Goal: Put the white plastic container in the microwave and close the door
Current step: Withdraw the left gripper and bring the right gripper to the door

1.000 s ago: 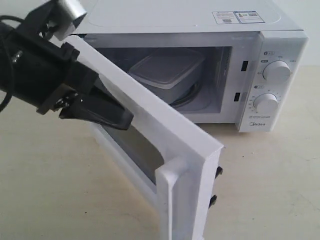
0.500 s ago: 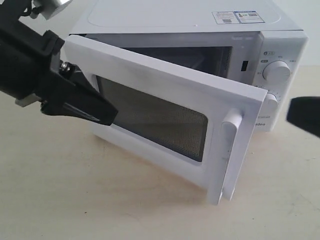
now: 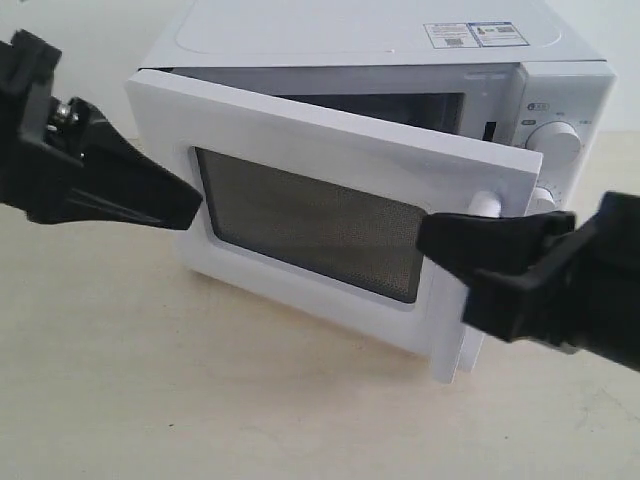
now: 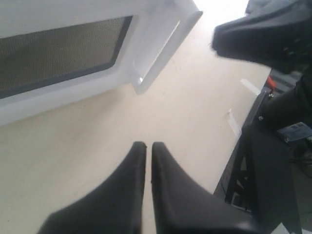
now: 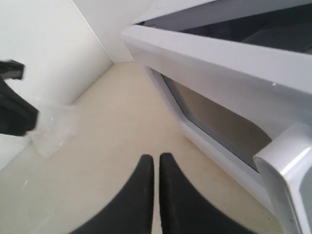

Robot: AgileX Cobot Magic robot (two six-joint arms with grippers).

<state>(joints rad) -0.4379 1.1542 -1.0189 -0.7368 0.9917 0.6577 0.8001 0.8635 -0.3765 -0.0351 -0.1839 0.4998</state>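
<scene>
Microwave [image 3: 360,40]: white all over, smooth top. Door [image 3: 300,125] white too, w/ a dark grey-brown window [image 3: 310,225] in a fine mesh pattern. Dial [image 3: 553,143] white, small grey marks round it. Stickers up top: one [image 3: 448,35] white w/ black print, the other [image 3: 497,33] white & blue. Counter [image 3: 150,400] pale beige, plain. Left gripper [image 3: 192,206] matte black, right gripper [image 3: 426,240] black as well.

Two stickers [image 3: 497,33] on top of the microwave [image 3: 300,30] carry print (too small to read); dial [image 3: 553,143] markings equally illegible.
</scene>
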